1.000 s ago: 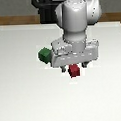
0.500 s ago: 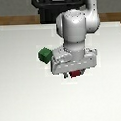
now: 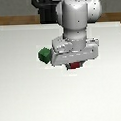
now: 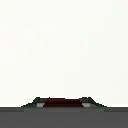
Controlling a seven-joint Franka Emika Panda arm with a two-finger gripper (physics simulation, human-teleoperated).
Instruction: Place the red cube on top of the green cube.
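The red cube (image 3: 74, 65) shows only as a small dark red patch under the wide grey hand of my gripper (image 3: 74, 67), which hides most of it. In the wrist view the red cube (image 4: 62, 103) sits between the two dark fingertips (image 4: 36, 102), and the jaws stand closed against its sides. The green cube (image 3: 45, 55) rests on the white table (image 3: 28, 97), to the exterior view's left of the gripper and apart from it. It does not show in the wrist view.
The arm's black base (image 3: 47, 14) stands at the table's far edge. A brown floor strip (image 3: 10, 20) runs behind the table.
The hand has closed in over the red cube and now covers most of it. The red patch sits slightly higher in the picture. The green cube has not moved.
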